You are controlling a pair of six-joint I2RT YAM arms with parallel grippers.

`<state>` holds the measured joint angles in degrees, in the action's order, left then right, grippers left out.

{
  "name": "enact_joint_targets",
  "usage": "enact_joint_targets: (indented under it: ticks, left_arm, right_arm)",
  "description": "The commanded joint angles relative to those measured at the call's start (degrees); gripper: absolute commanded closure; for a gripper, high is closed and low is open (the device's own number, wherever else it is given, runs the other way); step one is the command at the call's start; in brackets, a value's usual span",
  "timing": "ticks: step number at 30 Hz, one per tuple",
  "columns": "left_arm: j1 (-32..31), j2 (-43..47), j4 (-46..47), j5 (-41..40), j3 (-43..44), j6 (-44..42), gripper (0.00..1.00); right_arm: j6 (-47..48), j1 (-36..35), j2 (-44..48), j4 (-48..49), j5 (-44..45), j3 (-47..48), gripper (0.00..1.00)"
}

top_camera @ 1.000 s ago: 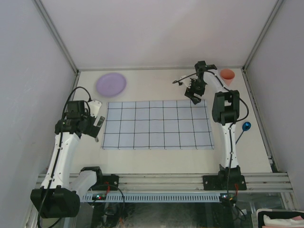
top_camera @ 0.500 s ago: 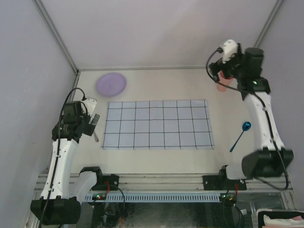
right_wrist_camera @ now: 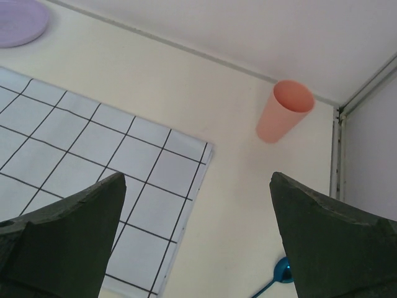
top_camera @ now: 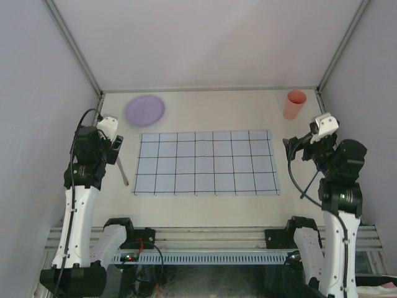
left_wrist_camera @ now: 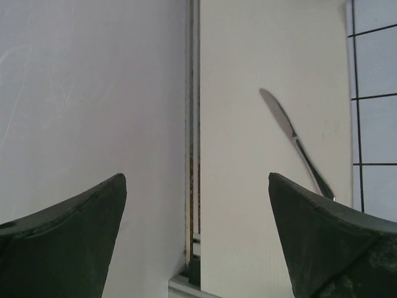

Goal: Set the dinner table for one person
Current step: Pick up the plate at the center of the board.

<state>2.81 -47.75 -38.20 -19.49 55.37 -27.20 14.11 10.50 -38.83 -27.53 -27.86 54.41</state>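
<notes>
Right arm has swung back from the far right corner, where half a second ago it hung over the cup, and is now folded near the right edge; its jaws, partly closed a second ago, are spread as wide as they go. That right claw (right_wrist_camera: pixel 197 179) holds nothing, and its wrist view looks out over the cloth's far right corner toward the cup (right_wrist_camera: pixel 284 112), which stands well apart from it on bare tabletop (top_camera: pixel 217 112). The left arm has drawn back a little too. The left claw (left_wrist_camera: pixel 196 177) is likewise fully open and empty, hovering near the left rail with the knife (left_wrist_camera: pixel 294 139) lying flat just beside the cloth's left edge.

The tabletop fills the whole floor of the enclosure, and the gridded cloth (top_camera: pixel 206 162) lies square in its middle, seemingly as the place mat the setting is built on. Nothing rests on it yet: the purple plate (top_camera: pixel 145 110) sits beyond its far left corner, the cup beyond its far right corner, and the blue spoon (right_wrist_camera: pixel 284 271) off to the right, only its bowl and the start of its handle showing low in the right wrist view. I judge the open, raised claws to mean a moment between picks, each arm still moving on the side where its own items lie
</notes>
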Motion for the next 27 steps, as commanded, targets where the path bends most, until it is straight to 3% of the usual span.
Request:
enact_joint_targets:
  ticks: [1,9,18,27]
  left_arm:
    - [0.36,-5.93,7.08,11.68,0.34,-6.45,0.00]
    - [0.43,-29.27,11.87,21.26,8.69,-22.67,0.10]
    - [-0.02,-58.15,6.84,24.70,32.02,-28.75,0.17]
    - [-3.43,-73.40,-1.83,24.95,49.17,-32.13,0.19]
  right_arm:
    - [-1.61,0.35,7.11,-4.71,-0.34,-3.06,0.00]
    - [-5.48,0.50,7.97,-6.98,-4.04,-4.02,0.00]
    - [-2.23,1.98,6.88,-13.63,-2.42,-1.19,0.00]
    - [-1.04,8.20,8.23,-15.11,-2.13,-0.18,0.00]
